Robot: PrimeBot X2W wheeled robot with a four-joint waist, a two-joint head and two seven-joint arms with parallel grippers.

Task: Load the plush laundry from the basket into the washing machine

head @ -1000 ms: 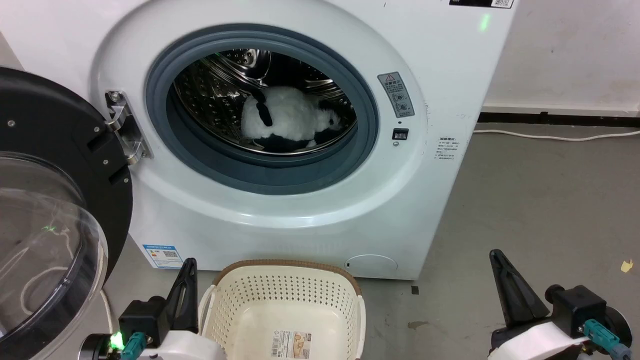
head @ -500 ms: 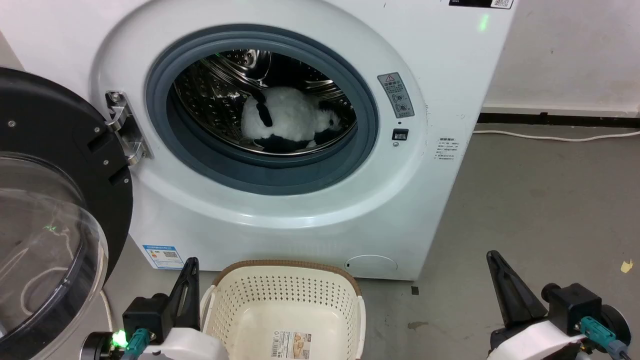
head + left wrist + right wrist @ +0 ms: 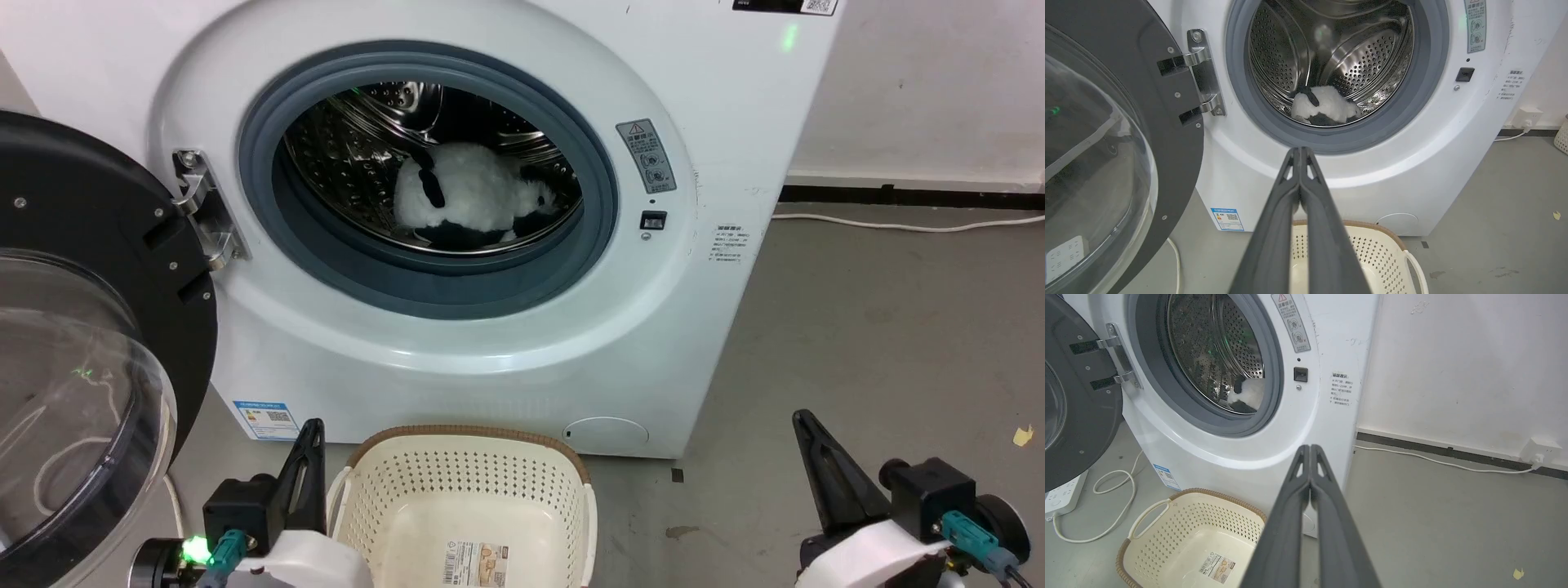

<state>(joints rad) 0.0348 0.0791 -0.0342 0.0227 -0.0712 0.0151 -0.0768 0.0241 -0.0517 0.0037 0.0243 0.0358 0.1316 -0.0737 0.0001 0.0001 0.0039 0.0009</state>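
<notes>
The plush panda [image 3: 473, 200] lies inside the steel drum of the white washing machine [image 3: 506, 327]; it also shows low in the drum as the panda [image 3: 1325, 107] and as a white patch, the panda [image 3: 1249, 394]. The round door [image 3: 82, 343] stands swung open at the left. On the floor before the washer sits the cream basket [image 3: 465, 474], holding nothing but its label sticker. My left gripper [image 3: 312, 428] is shut just left of the basket, its fingers [image 3: 1300, 153] pressed together. My right gripper [image 3: 802, 418] is shut over bare floor at the right, the fingers [image 3: 1310, 449] closed.
A white cable [image 3: 898, 222] runs along the wall base at the right. Another cord [image 3: 1106, 498] and a power strip [image 3: 1061, 498] lie on the floor under the open door. Grey floor [image 3: 882, 327] spreads right of the washer.
Both grippers have stayed in much the same place in the head view. The panda, basket and door have stayed put.
</notes>
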